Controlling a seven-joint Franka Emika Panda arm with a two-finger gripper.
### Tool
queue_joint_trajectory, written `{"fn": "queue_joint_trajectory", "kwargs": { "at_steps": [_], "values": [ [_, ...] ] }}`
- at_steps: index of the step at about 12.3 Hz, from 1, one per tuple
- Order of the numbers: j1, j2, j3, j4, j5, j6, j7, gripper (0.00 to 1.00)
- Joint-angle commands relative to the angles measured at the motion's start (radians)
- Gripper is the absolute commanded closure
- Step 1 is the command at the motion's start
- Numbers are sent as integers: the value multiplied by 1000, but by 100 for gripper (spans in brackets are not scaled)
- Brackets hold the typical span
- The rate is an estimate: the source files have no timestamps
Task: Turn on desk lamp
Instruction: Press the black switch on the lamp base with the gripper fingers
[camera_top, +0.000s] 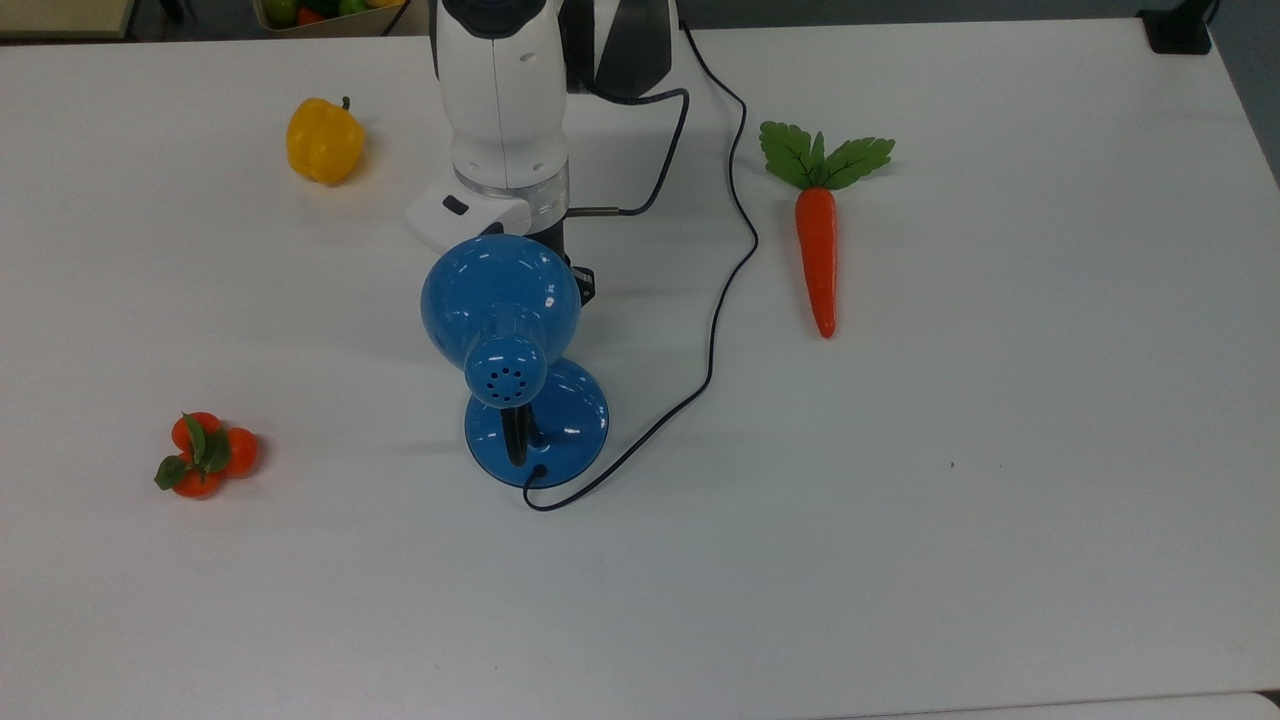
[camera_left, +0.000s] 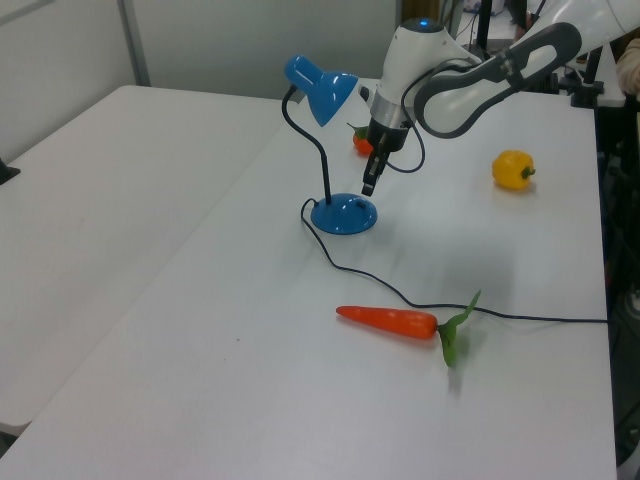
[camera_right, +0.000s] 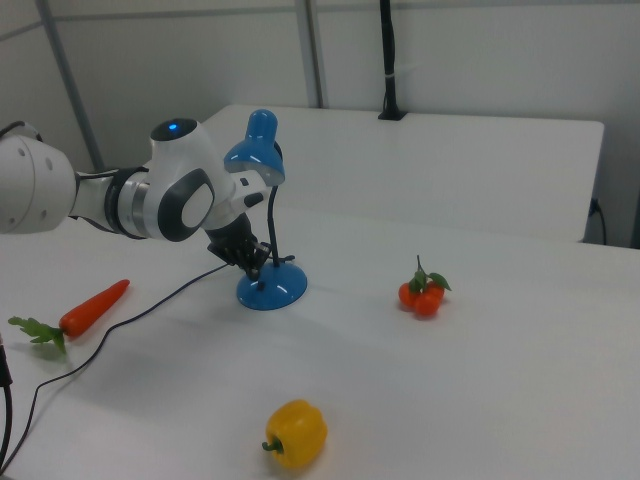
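Left view showed the hand (camera_left: 367, 187), fingers narrowly spaced and empty, hanging just above the round base of the desk lamp (camera_left: 342, 214) mid-worktop, toward its 1 o'clock edge.
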Motion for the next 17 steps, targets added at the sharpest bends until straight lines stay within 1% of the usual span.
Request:
{"fn": "queue_joint_trajectory", "kwargs": {
  "at_steps": [1, 4, 7, 13, 15, 17],
  "values": [
    [11, 29, -5, -1, 3, 80, 26, 100],
    [8, 34, -5, -1, 3, 83, 26, 100],
    [9, 54, -5, 0, 2, 120, 28, 100],
    [8, 74, -5, 5, -6, 127, 28, 100],
    [8, 77, -5, 5, -6, 164, 26, 100],
    [6, 83, -5, 5, -6, 169, 26, 100]
  ]
}}
